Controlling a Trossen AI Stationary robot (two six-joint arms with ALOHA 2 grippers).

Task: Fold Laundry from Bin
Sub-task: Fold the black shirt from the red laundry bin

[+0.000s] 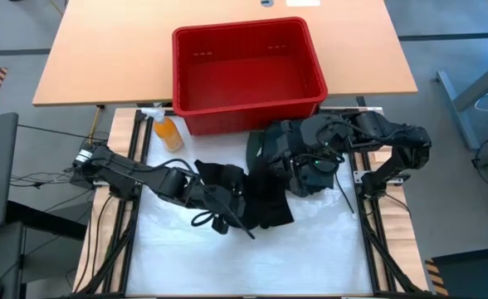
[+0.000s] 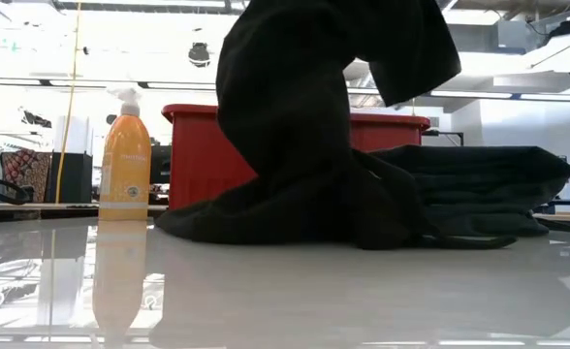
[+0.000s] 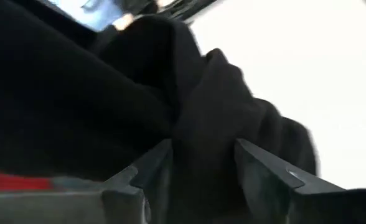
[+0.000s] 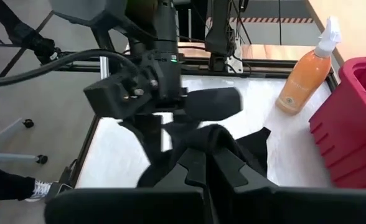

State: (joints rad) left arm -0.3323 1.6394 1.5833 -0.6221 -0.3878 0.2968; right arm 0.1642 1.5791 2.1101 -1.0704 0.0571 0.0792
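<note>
Black cloth fills our left wrist view: the left gripper (image 3: 198, 180) is closing its fingers (image 3: 145, 177) on a fold of the garment (image 1: 256, 195), bunched thick between them. From our right wrist, the right gripper (image 4: 201, 165) looks pinched on another peak of the same cloth, its fingers nearly together with the fabric rising between them (we judge it a grasp, since the cloth tents there).

From overhead, both grippers meet over the white mat (image 1: 252, 257); the garment hangs between them and drapes down onto the mat. Just beside it on the right arm's side lies a low heap of more dark laundry (image 2: 479, 189), touching the held piece.

We judge this cloth light, limp and unbreakable, not slippery, but it will sag and twist wherever it is unsupported. Better holds would be two corners or a hem edge, well apart, so it spreads flat; a mid-fold pinch like the present one only lifts a lump.

Our mat is smooth and glossy, so cloth should slide easily across it. An orange bottle (image 1: 166, 129) stands at the mat's far left corner, near enough for a swinging sleeve to tip it. Beyond sits the red bin (image 1: 310, 50), apparently empty, on a tan table (image 1: 103, 50). Farther still, a bright room with ceiling lights.
</note>
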